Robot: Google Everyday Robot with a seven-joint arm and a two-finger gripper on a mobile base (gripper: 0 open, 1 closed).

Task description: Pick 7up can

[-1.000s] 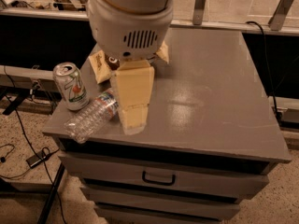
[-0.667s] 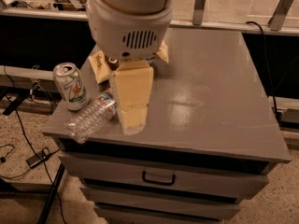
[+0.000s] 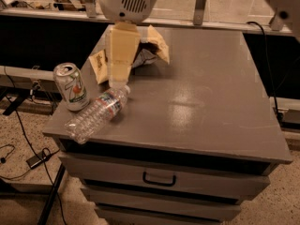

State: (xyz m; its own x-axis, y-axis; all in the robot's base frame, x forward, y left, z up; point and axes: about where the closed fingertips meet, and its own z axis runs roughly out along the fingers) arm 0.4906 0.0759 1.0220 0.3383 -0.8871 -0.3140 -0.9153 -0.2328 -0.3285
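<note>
- Standing upright near the front left corner of the grey surface (image 3: 211, 102), the soda can (image 3: 70, 86) is being shown with its silver top facing up and its green and red logo turned toward the camera.
- The gripper (image 3: 118, 81) is being held over the left half of the surface. It is hanging from the white rounded arm housing (image 3: 126, 1) at the top of the view, and its cream-coloured tip is pointing down and toward the front edge.
- Whether the gripper is open or closed cannot be told from this angle, and no hold on any object is being shown.
- The soda can is being kept apart from the gripper, sitting to the left of its tip in the view and nearer the front edge.
- A clear plastic bottle (image 3: 97, 114) is lying on its side just beside the soda can, its cap end angled up toward the gripper tip. Whether cap and tip are touching cannot be told.
- A crumpled snack bag is lying behind the gripper toward the back of the surface, and the bag's other end is showing to the gripper's left.
- A drawer handle (image 3: 159, 178) is being shown below the front edge.
</note>
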